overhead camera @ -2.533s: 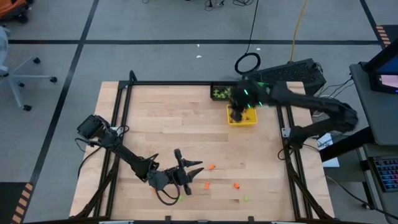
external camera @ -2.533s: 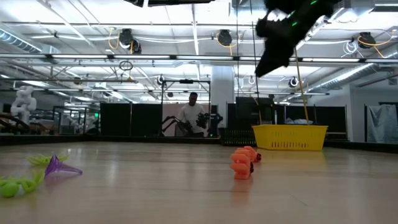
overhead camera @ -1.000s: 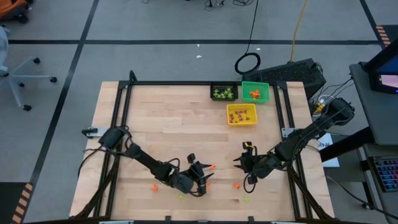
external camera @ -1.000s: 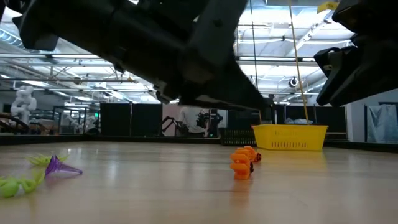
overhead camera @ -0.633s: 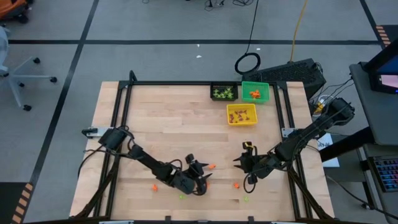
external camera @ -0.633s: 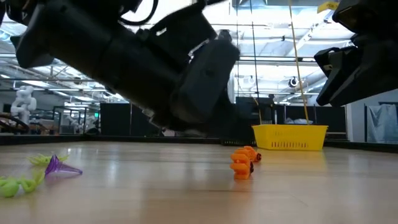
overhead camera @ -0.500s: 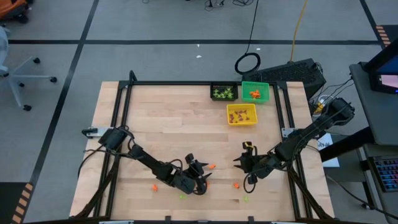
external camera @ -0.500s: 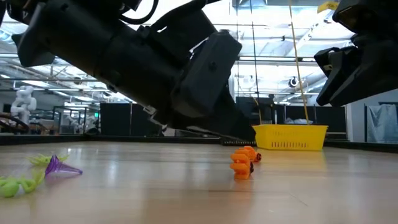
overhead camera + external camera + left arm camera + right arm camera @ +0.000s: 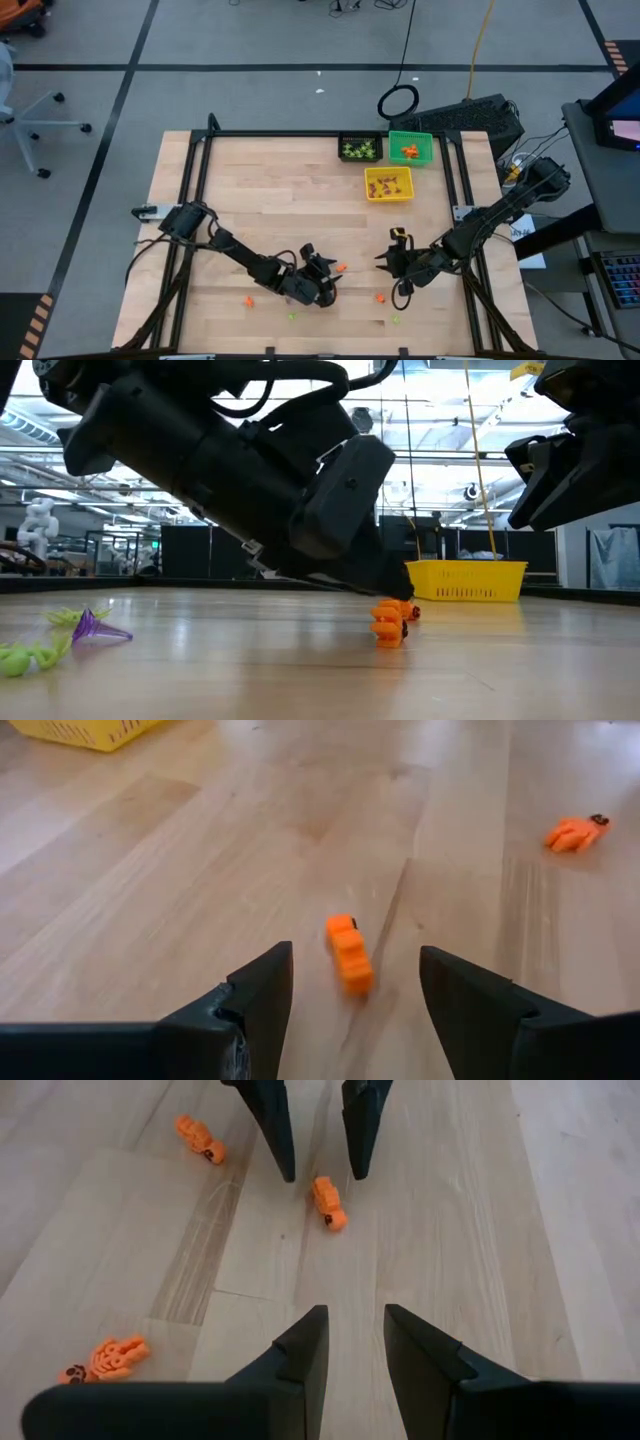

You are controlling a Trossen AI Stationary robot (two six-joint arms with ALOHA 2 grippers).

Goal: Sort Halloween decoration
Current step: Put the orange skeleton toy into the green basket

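Note:
Small orange trinkets lie on the wooden table. One orange trinket [image 9: 349, 953] [image 9: 341, 267] lies flat just ahead of my left gripper [image 9: 355, 975] [image 9: 330, 281], which is open and low over the table, one fingertip on each side of it without touching. My right gripper [image 9: 350, 1342] [image 9: 385, 262] hangs open and empty a little to the right, facing the left gripper [image 9: 318, 1165]. More orange trinkets [image 9: 198, 1137] [image 9: 105, 1358] lie nearby. In the low view a purple trinket [image 9: 95, 628] and a green trinket [image 9: 25, 658] lie on the table.
At the table's far right stand a black bin [image 9: 359, 149] with green pieces, a green bin [image 9: 410, 149] with orange pieces and a yellow bin [image 9: 388, 185]. Loose trinkets lie near the front edge: orange [image 9: 248, 299] [image 9: 380, 297], green [image 9: 292, 316] [image 9: 396, 320].
My left gripper has sunk toward the table and edged toward the orange trinket, tipping its wrist on the way; its fingertips now stand right by the trinket. The trinkets have not moved.

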